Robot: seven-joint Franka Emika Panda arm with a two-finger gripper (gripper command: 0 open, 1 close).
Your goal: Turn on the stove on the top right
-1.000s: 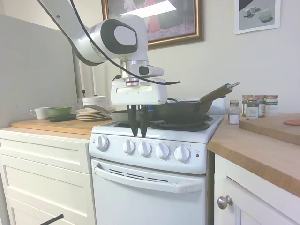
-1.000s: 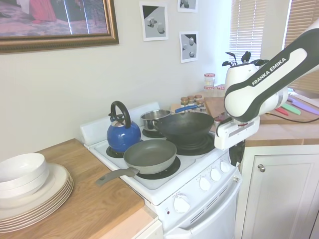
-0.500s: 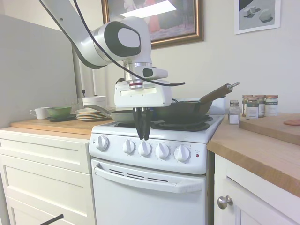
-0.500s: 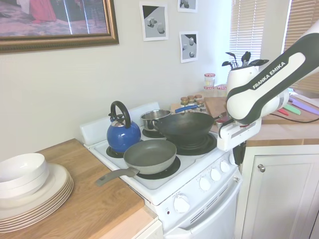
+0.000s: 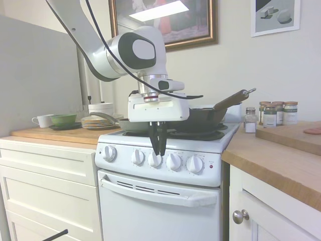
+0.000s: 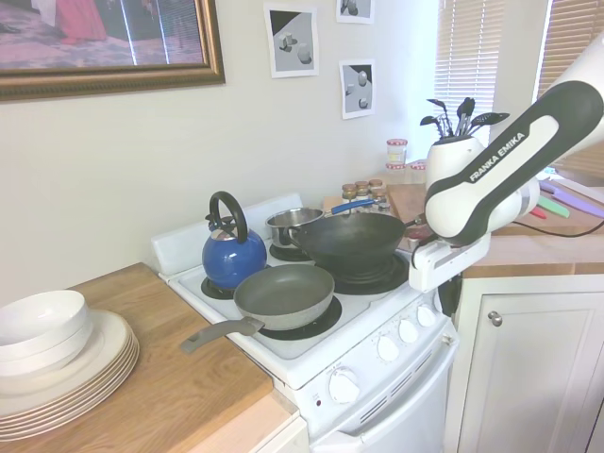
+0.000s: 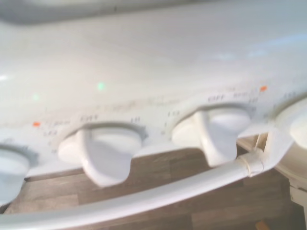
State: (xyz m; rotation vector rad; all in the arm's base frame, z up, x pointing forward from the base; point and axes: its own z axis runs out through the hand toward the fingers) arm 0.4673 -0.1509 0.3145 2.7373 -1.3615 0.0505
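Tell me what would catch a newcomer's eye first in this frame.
The white arm's gripper hangs fingers-down at the front of the stove, its narrow tips at the middle knob of the five. Behind it, a dark wok sits on the stove's right front burner, with a blue kettle at the back left and a grey frying pan in front.

Both exterior views were evenly bright and sharp; glare streaked the framed picture (image 5: 165, 20) toward 12 o'clock; the wrist view was blurred.

wrist view blurred, knob (image 7: 104, 152) markings unreadable, outer knobs cut off
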